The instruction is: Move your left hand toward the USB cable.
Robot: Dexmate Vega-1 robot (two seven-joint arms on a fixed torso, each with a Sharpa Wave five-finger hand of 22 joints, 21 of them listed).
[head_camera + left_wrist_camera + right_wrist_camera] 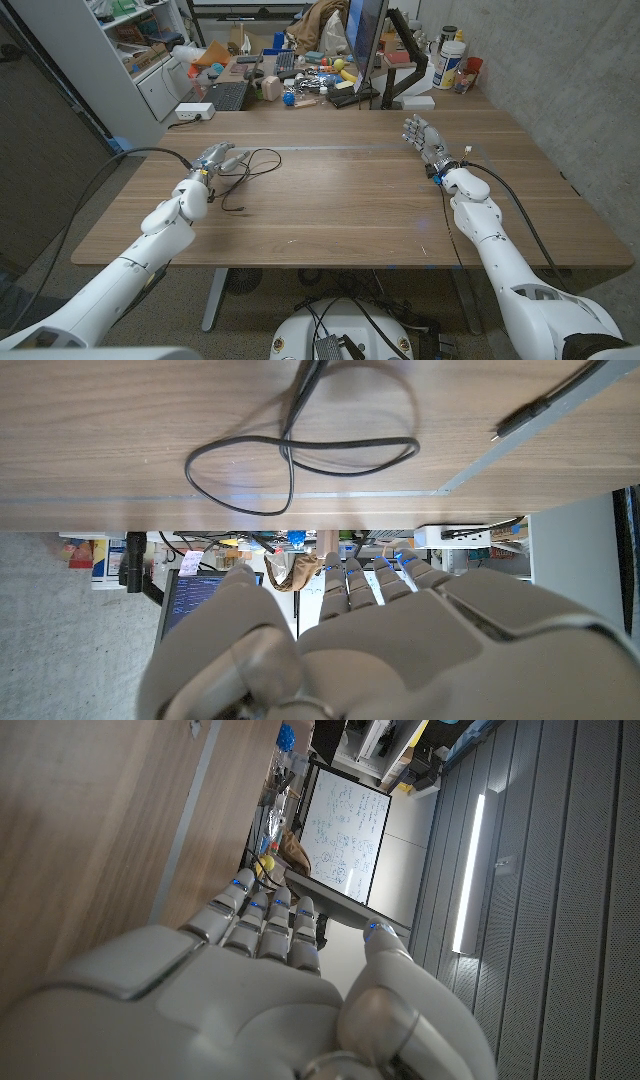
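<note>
A thin black USB cable lies in loose loops on the left part of the wooden table. My left hand is at the cable's left side, fingers stretched forward and holding nothing. In the left wrist view the cable's loops lie just beyond the fingertips of my left hand, and the cable's plug end lies off to one side. My right hand stands on the right side of the table with fingers spread and nothing in it; the right wrist view shows its palm.
Along the table's far edge there is a black keyboard, a white power strip, a monitor, several small toys and bottles. A white shelf stands at the back left.
</note>
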